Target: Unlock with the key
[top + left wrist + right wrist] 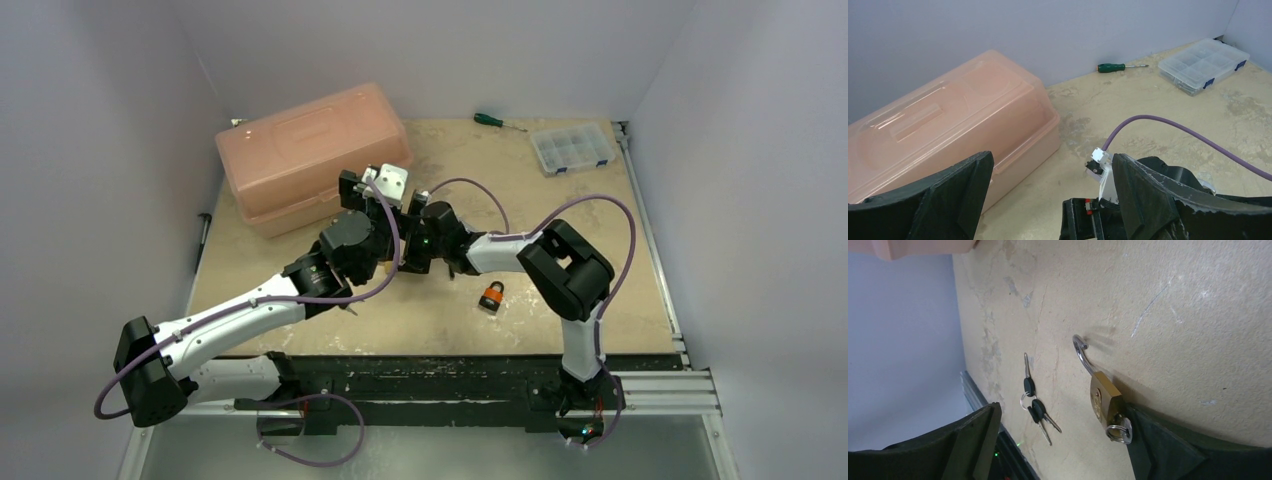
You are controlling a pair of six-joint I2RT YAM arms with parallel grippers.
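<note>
**Shackle sprung, lock apparently undone**

The brass padlock (1105, 400) lay flat on the desk (1198, 315). Its shackle (1083, 352) was swung out, with the hooked end clear of the body. A key ring (1119, 432) hung at the keyhole end, so a key was probably seated there, though the blade itself could not be made out. On that evidence the unlocking looked done, and little seemed left beyond drawing the arms away.

The right gripper (1063, 410) stood wide apart and gripped nothing. The padlock lay between its fingers, hard against the one on the right side of the wrist view. A bunch of keys (1034, 400) lay just beside the lock, apart from it.

The left gripper (1052, 160) was likewise spread and empty.

From above, both wrists met near the middle of the desk and hid the brass lock. A separate orange padlock (491, 296) sat nearer the front edge.
</note>
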